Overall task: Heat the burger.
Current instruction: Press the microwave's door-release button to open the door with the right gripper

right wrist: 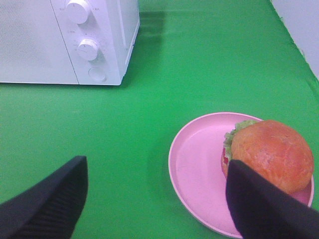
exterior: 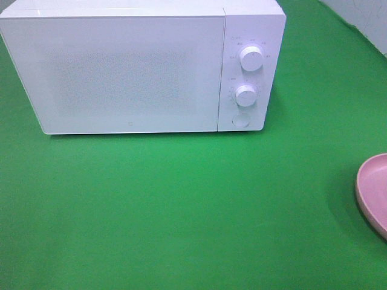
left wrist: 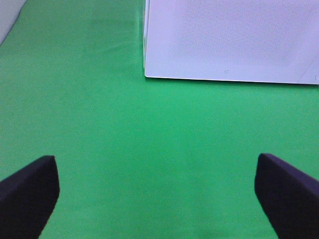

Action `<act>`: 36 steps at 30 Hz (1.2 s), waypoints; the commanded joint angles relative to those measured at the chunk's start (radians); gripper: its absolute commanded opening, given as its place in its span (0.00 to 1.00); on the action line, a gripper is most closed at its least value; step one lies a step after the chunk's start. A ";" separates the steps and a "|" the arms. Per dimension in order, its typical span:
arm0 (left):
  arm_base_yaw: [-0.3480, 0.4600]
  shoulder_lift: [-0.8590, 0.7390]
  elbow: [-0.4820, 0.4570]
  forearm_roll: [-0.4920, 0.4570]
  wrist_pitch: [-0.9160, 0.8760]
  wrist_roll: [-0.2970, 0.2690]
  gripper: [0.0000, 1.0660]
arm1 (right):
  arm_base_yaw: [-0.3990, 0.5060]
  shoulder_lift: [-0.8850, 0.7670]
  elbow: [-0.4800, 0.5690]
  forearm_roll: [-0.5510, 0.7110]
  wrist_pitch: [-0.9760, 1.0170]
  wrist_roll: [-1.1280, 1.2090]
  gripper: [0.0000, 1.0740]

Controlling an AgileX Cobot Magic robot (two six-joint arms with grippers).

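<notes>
The right pincer [right wrist: 154, 167] is partly open and holds nothing. It hangs over the green cloth [right wrist: 209, 59], just beside the pink plate [right wrist: 197, 159]. The burger [right wrist: 271, 152] sits on that plate, pushed to the side away from the microwave [right wrist: 30, 45], and one black finger is right in front of it. The left pincer [left wrist: 155, 159] is wide open, with only cloth under it.

What could go wrong? The burger is soft and made of layers. I think a hard squeeze could squash the bun or push the lettuce and tomato out. It is close to the plate's rim, so a finger coming down could hit the rim and tip or slide the plate. The door [exterior: 121, 66] is shut. If the burger is picked up first, there is nowhere to put it.

Seen from high up, the microwave stands at 11 o'clock on the table. Only a bit of the plate shows, at 4 o'clock, and the burger is out of that view. Two round knobs [exterior: 251, 58] sit at the 3 o'clock side of the microwave's front, with a round button [exterior: 240, 121] at 6 o'clock under them. I see no handle, so that button may open the door. Nothing else lies on the cloth in between.
</notes>
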 commanded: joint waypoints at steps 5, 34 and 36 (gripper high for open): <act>0.000 -0.022 0.000 0.001 -0.005 -0.003 0.94 | -0.007 -0.026 0.002 -0.010 -0.006 -0.017 0.69; 0.000 -0.022 0.000 0.001 -0.005 -0.003 0.94 | -0.007 0.284 -0.035 -0.011 -0.240 -0.003 0.69; 0.000 -0.022 0.000 0.001 -0.005 -0.003 0.94 | -0.007 0.313 -0.024 -0.011 -0.279 -0.003 0.69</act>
